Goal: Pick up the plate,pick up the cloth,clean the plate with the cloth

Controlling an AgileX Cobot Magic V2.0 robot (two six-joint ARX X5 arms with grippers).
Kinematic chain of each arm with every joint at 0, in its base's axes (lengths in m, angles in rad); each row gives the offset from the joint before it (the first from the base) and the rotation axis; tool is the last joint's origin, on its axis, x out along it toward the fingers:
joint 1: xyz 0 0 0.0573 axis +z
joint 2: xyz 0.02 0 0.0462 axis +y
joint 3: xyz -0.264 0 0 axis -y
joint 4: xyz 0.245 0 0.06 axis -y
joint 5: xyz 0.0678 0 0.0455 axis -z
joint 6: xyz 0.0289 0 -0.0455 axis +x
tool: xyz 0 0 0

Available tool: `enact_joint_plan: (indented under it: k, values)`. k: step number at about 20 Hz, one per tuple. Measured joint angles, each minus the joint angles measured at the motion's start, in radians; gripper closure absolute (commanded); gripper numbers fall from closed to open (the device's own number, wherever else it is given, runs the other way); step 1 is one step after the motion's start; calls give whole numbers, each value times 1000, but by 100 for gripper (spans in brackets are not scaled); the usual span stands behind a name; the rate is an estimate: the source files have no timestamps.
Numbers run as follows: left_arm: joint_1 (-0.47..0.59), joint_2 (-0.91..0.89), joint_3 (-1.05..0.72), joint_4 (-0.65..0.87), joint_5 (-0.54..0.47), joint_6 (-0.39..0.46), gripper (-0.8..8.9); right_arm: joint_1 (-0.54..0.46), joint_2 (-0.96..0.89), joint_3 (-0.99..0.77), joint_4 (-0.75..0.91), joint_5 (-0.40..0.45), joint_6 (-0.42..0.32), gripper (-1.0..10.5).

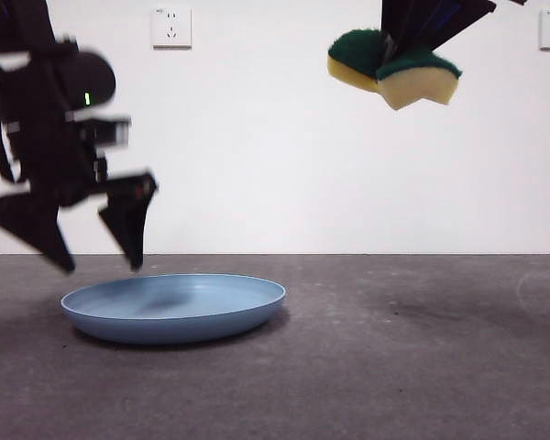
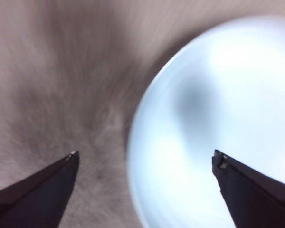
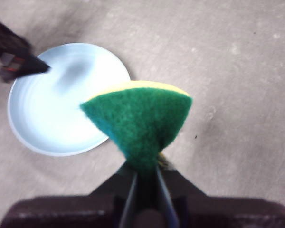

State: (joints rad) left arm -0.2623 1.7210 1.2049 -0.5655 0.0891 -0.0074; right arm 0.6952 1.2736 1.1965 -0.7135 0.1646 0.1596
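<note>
The plate (image 1: pixel 173 305) lay flat on the worktop (image 1: pixel 394 367), left of centre, with the left tool (image 1: pixel 101 243) spread wide just above its left rim. It looked stiff and smooth; the thin raised rim seemed the only hold. The right tool (image 1: pixel 405 57), high at right, pinched the soft cloth (image 1: pixel 394 71). Bare worktop lay all around.

plain white wall (image 1: pixel 284 137) w/ two sockets (image 1: pixel 171 27), dark grey matte tabletop (image 1: pixel 394 367).
</note>
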Motion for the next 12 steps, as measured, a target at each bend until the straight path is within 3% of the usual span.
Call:
enact_joint_plan:
  k: [8,12]
  values:
    - [-60,-325,-13,8,17,-46,347,-125,205,0,73,-7,-2,962]
    - [-72,-498,-171,114,-13,-70,348,-166,344,0,143,-25,-2,962]
